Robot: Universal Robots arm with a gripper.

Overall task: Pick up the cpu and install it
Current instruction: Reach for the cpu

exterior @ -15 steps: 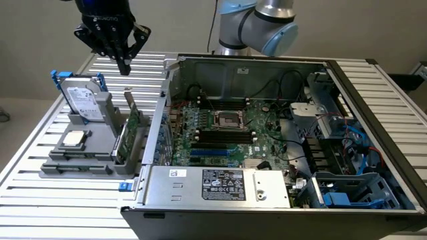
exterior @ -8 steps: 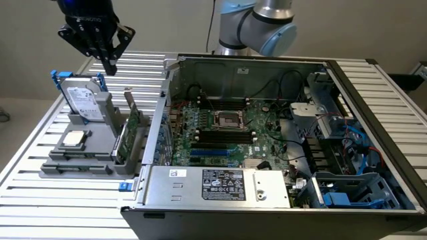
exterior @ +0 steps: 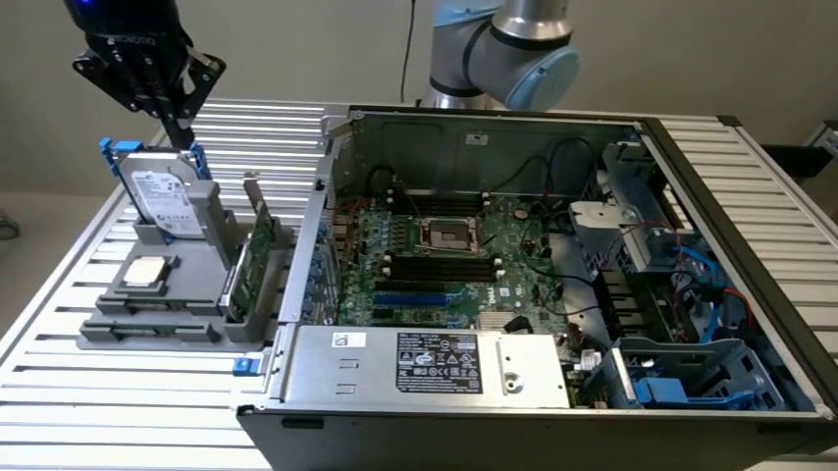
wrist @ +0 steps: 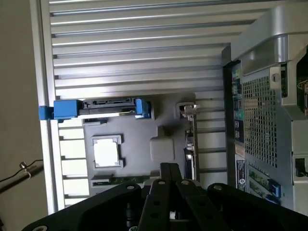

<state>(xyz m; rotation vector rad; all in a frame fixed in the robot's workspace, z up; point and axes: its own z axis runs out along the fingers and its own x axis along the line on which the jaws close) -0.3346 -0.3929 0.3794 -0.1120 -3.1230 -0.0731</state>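
So the black robot gripper (exterior: 179, 137) hangs over the slatted aluminium table (exterior: 53, 392), fingers pressed together with nothing between them. It's right above the upright silver hard drive with the blue bracket (exterior: 171, 201). The cpu (exterior: 147, 273), a small flat square chip with a dull silver-beige metal lid, lies flat in a recess of the grey plastic holder (exterior: 157, 329). That puts it just beside the drive and well apart from the dark metal-framed socket (exterior: 454, 234) inside the open computer case (exterior: 433, 368). My guess: it's light, rigid, a bit slick on top and touchy underneath. I'd pinch two opposite edges, keep it level, and not squeeze hard.
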